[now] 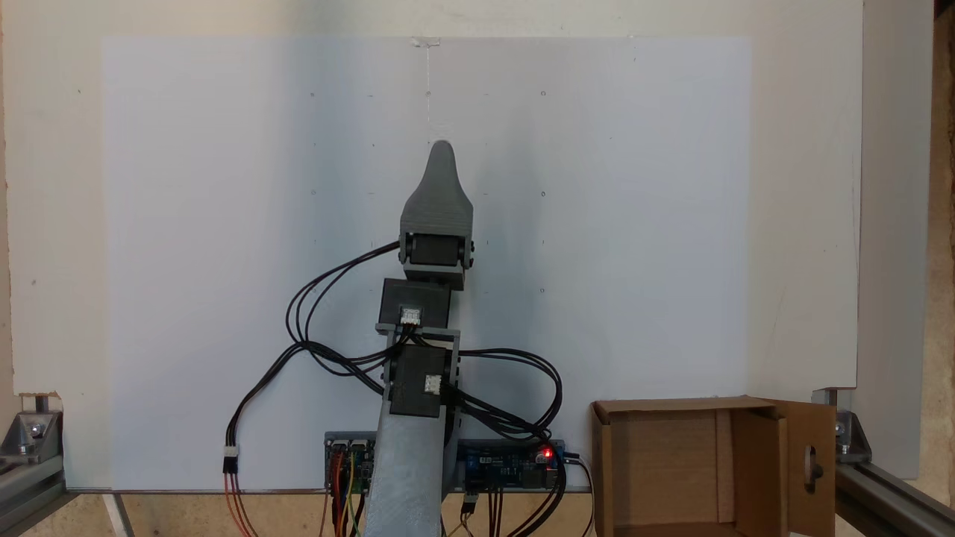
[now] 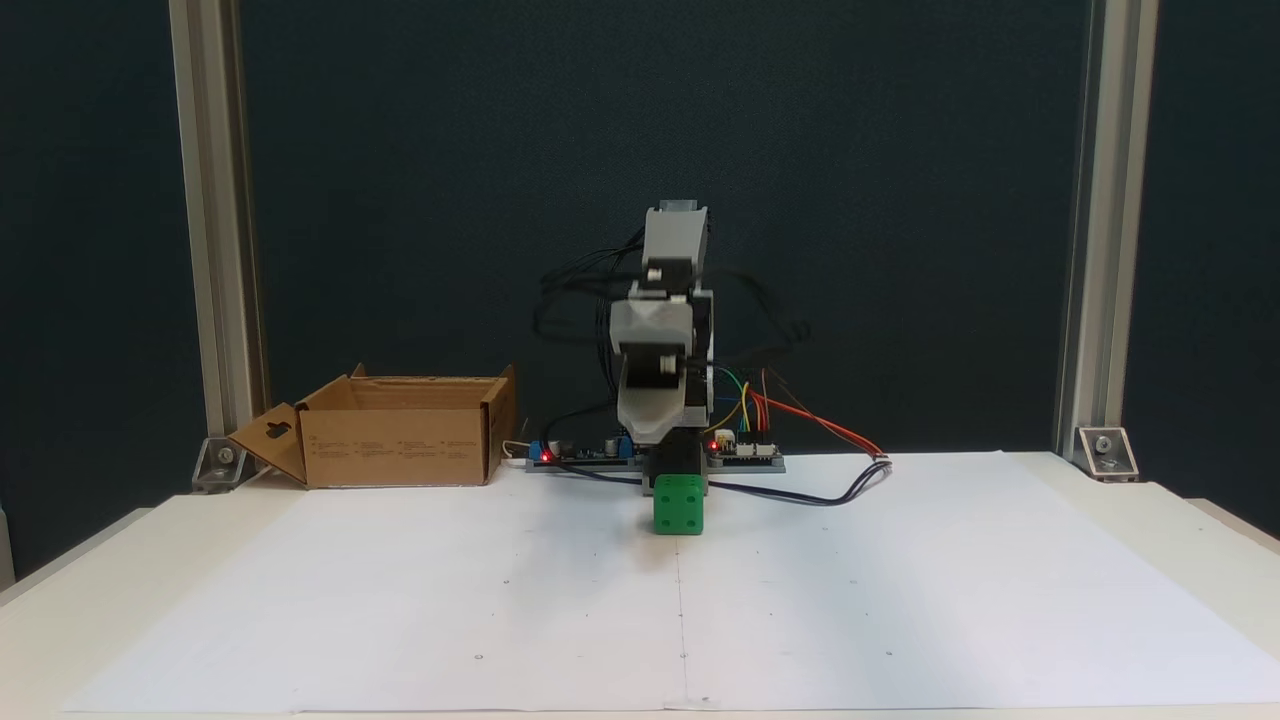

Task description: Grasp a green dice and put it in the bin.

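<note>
The green dice (image 2: 678, 505) appears to rest on the white paper just in front of the arm's base. My gripper (image 2: 658, 432) hangs higher than the dice and reaches out past it, pointing down toward the camera. Its tips do not touch the dice. From above, the gripper (image 1: 442, 149) shows a single grey jaw stretched out over the paper, and the dice is hidden beneath it. The bin (image 2: 400, 432) is an open brown cardboard box at the left behind the paper; in the other fixed view the bin (image 1: 675, 406) stands at the lower right beside the base.
Black cables (image 1: 321, 328) loop off the arm, and wires (image 2: 820, 430) trail to the right of the base. Control boards (image 1: 515, 462) sit at the base. Aluminium posts with brackets (image 2: 1105, 450) stand at the table's back corners. The white paper (image 2: 900, 600) spreads wide around the dice.
</note>
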Robot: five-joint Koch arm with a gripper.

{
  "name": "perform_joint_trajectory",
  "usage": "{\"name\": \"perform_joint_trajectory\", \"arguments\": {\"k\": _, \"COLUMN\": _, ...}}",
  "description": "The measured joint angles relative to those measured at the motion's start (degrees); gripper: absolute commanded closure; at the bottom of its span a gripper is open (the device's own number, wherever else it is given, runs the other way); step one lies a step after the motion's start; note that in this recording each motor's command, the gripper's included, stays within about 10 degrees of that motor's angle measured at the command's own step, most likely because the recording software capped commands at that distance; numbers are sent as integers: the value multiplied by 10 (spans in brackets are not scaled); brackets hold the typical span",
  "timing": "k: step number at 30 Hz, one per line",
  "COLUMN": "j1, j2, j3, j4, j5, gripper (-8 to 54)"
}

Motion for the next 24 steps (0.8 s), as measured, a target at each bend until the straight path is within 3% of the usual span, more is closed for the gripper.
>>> {"name": "perform_joint_trajectory", "arguments": {"k": 16, "j1": -2, "j2": 0, "j3": -222, "j4": 574, "j5": 7, "gripper": 32}}
{"name": "perform_joint_trajectory", "arguments": {"k": 24, "j1": -1, "j2": 0, "j3": -287, "j4": 767, "j5": 31, "gripper": 32}}
